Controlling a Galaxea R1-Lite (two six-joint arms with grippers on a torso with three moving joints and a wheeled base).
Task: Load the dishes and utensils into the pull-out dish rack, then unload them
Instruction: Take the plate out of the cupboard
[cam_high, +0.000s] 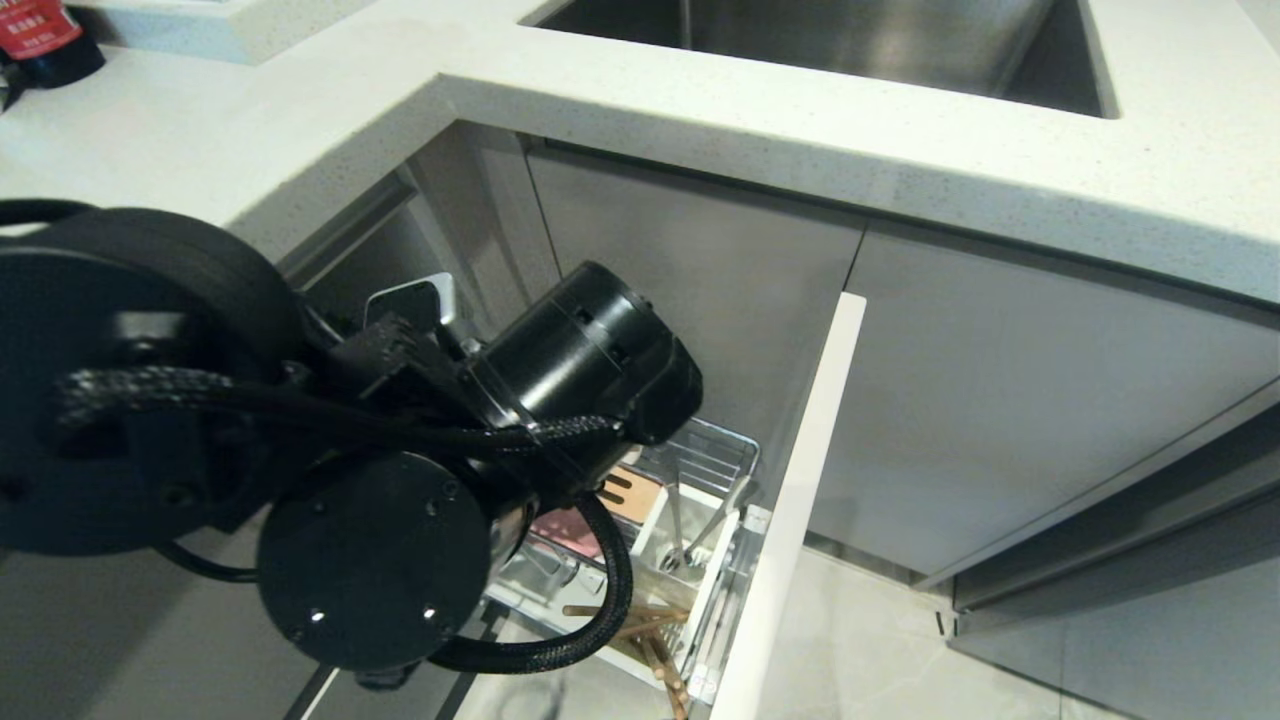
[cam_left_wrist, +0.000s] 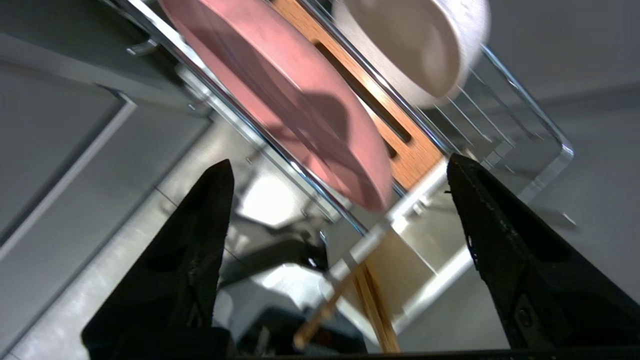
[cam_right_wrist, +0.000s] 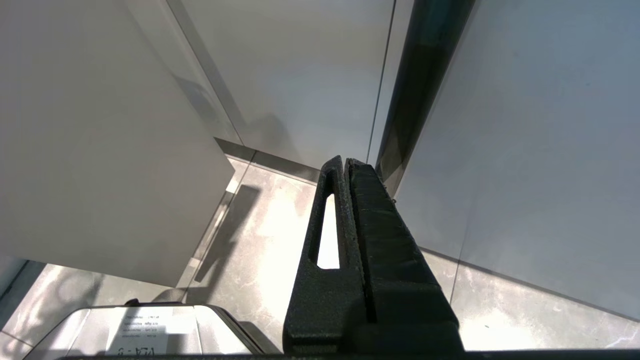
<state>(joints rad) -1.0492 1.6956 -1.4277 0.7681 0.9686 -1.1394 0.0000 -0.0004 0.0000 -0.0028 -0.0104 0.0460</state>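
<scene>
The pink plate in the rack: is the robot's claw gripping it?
No. The left gripper has its fingers spread wide with nothing between them, and the pink plate stands clear in the rack.

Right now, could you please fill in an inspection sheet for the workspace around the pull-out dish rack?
Surface: white countertop, sink set in it.
Job's things: dish rack pulled out; pink plate on edge, white bowl beyond; chopsticks and spoon in the caddy.
Clutter: red-labelled bottle.
Grippers: left gripper open above the rack, holding nothing; right gripper shut, near the floor.
Cables: braided black cable on the left arm.
Surroundings: grey cabinets, tiled floor.
</scene>
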